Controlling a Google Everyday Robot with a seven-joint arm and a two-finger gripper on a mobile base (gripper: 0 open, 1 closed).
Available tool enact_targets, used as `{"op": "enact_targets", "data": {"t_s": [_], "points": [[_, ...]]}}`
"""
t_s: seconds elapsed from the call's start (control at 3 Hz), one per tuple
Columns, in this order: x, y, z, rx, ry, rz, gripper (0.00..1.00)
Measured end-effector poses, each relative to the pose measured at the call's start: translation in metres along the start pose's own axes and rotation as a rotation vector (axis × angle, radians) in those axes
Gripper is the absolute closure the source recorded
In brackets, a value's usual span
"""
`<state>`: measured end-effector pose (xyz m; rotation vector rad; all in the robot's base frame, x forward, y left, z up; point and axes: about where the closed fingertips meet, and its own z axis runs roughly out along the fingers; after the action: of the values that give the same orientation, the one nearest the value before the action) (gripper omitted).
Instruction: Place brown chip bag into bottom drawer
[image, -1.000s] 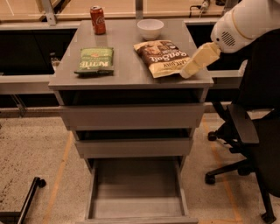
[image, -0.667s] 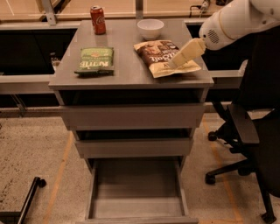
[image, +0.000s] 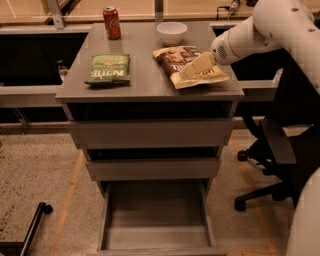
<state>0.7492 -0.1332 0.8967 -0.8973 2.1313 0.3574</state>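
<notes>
While the bottom drawer (image: 157, 212) stands pulled out below, the brown chip bag (image: 172, 59) lies on the cabinet top (image: 145, 86) near its front-right edge. From the right, the gripper (image: 186, 73) sits over the bag's middle, touching it; open or closed, I cannot tell.

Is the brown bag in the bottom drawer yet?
No, the brown bag lies on the cabinet top under the gripper; the bottom drawer stands open without it.
</notes>
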Motion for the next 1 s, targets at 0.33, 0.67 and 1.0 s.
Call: {"op": "enact_targets", "data": {"t_s": [0.33,0.67,1.0], "points": [[0.019,-0.017,0.045,-0.011,0.034,0.068,0.02],[0.028,-0.02,0.054,0.0,0.055,0.082,0.23],[0.025,-0.011,0.021,0.084,0.044,0.04,0.55]]}}
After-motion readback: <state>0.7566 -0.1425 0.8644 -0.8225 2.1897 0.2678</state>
